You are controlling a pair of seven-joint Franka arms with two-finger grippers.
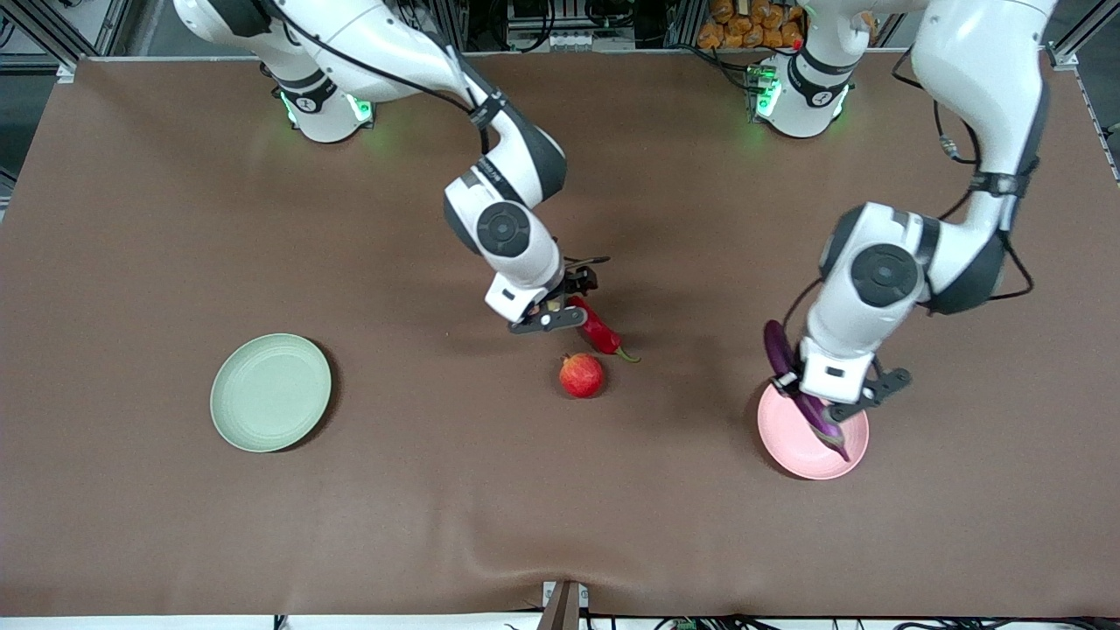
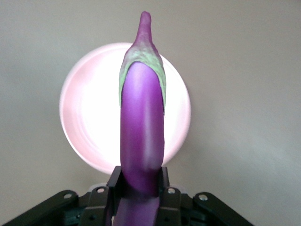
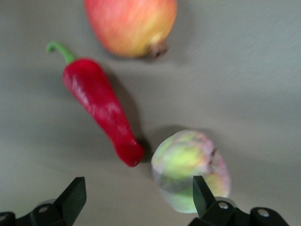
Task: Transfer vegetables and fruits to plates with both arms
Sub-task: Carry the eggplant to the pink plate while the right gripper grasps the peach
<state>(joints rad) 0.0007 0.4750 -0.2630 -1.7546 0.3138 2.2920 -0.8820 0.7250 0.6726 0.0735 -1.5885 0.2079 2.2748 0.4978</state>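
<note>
Eggplant (image 2: 141,136) hangs clamped in left gripper (image 2: 138,186) over pink plate (image 2: 84,122); lower until it rests, then release. Right gripper (image 3: 136,197), jaws wide and empty, hovers over peach (image 3: 190,169) beside chili (image 3: 101,108); centre it on the peach before closing.

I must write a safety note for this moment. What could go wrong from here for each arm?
1. The left gripper holds the eggplant over the pink plate. The eggplant is longer than the plate, so it may overhang the rim or roll off.
2. The right gripper is open over the chili pepper and the peach, which lie close together; a finger may push one aside or toward the pomegranate.
</note>
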